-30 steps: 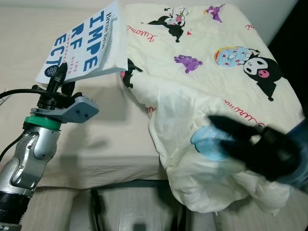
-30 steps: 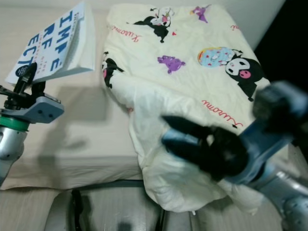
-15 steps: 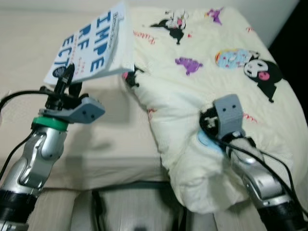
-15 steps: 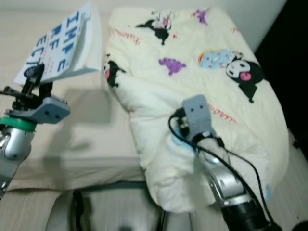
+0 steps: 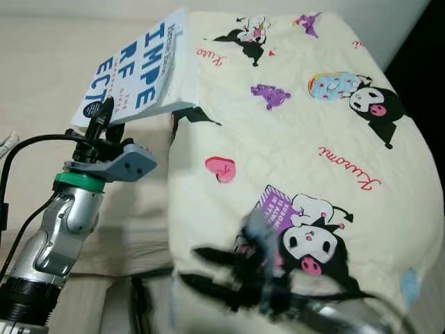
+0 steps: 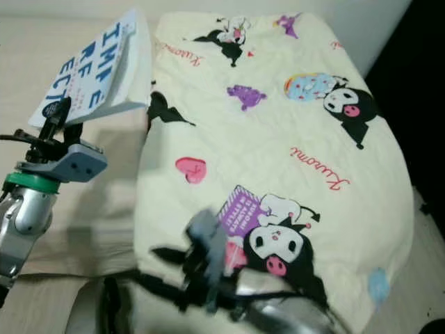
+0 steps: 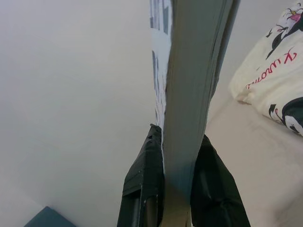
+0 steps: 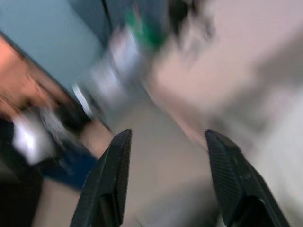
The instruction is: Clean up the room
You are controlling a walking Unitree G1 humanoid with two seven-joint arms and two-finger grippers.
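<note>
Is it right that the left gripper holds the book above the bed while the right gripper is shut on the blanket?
Not quite. The right gripper is open and holds nothing; the right wrist view shows its fingers spread apart. The left gripper does hold the book above the bed, beside the blanket.

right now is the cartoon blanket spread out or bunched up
Spread out: the blanket lies flat across the bed, its prints showing.

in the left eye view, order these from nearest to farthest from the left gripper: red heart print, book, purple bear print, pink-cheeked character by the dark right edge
1. book, clamped in the left gripper
2. red heart print, toward the blanket's left edge
3. purple bear print, farther up the blanket
4. pink-cheeked character, at the far right edge
</note>
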